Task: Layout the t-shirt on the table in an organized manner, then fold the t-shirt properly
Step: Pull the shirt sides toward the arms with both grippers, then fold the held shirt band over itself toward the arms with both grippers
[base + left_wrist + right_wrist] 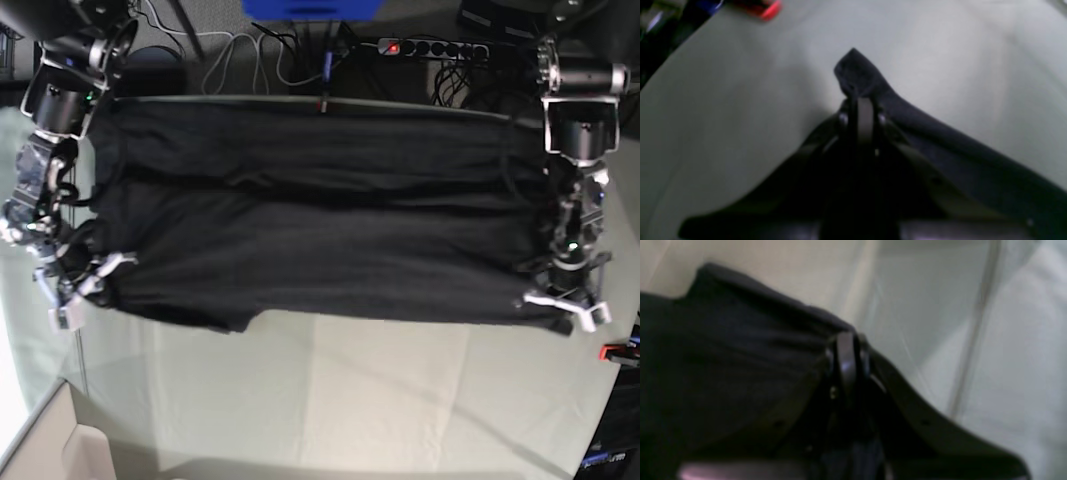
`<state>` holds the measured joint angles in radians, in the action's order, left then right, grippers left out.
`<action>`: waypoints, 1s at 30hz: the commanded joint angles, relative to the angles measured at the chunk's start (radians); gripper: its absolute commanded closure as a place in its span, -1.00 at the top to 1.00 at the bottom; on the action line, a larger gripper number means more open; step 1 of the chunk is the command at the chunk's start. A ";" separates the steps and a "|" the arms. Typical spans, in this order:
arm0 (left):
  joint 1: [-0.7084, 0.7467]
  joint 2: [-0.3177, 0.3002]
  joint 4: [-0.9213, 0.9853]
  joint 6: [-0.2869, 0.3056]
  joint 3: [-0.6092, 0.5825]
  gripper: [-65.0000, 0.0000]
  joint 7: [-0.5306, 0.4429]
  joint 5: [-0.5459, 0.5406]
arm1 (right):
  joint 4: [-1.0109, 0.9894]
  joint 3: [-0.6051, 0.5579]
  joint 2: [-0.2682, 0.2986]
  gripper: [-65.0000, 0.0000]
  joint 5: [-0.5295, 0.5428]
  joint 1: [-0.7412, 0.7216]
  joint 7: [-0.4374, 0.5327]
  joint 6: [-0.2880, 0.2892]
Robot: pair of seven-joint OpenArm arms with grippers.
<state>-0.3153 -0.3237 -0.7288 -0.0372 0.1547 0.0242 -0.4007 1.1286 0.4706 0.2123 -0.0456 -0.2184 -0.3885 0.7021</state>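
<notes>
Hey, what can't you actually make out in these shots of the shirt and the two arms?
- t-shirt graphic: not visible in the base view.
- Left pincer fingertips: buried in dark cloth, left wrist view blurred.
- Right pincer grip: blurred right wrist view; shirt covers the tips.
- Table far edge: hidden behind the stretched shirt.

No text, label, brand, number or sign can be read in any view — both wrist views are blurred. The t-shirt shows plain dark cloth with no legible print, and the power strip at about one o'clock in the base view carries only a red light.
</notes>
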 commanded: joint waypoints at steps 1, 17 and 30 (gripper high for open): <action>-0.025 -0.015 -0.042 0.000 0.029 -1.00 0.001 0.000 | 0.032 0.012 0.020 -1.00 0.013 -0.026 0.006 -0.004; -0.034 0.004 -0.275 0.000 0.128 -1.00 0.179 0.001 | 0.044 0.030 0.020 -1.00 0.013 -0.157 -0.105 -0.004; -0.032 0.001 -0.306 0.000 0.133 -1.00 0.179 0.001 | 0.158 0.030 -0.014 -1.00 0.089 -0.171 -0.103 -0.004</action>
<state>-0.3206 -0.3046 -1.0103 -0.0372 0.2810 0.2333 -0.4007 1.2652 0.4973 0.1799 0.0284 -0.3649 -0.5159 0.7025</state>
